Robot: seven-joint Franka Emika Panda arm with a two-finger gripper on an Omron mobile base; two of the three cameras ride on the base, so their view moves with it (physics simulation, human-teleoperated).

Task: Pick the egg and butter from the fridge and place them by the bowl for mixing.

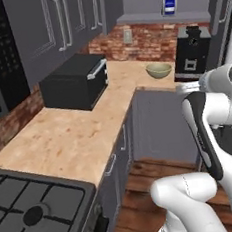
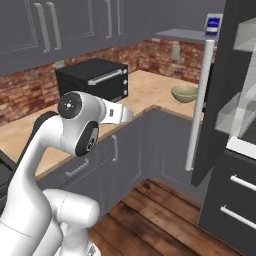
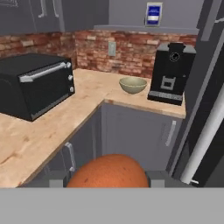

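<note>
Smooth, orange-brown, rounded egg [image 3: 108,171], gripped low in the hand [image 3: 108,177] between its fingers, raised well short of the table [image 3: 39,135]. Farther right, on the table's back corner: shallow olive-beige bowl [image 3: 133,85], glossy inside, holding nothing, beside a black coffee machine [image 3: 171,72].

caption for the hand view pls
Egg held between the jaws, facing the bowl on the counter beside the coffee machine.
</note>
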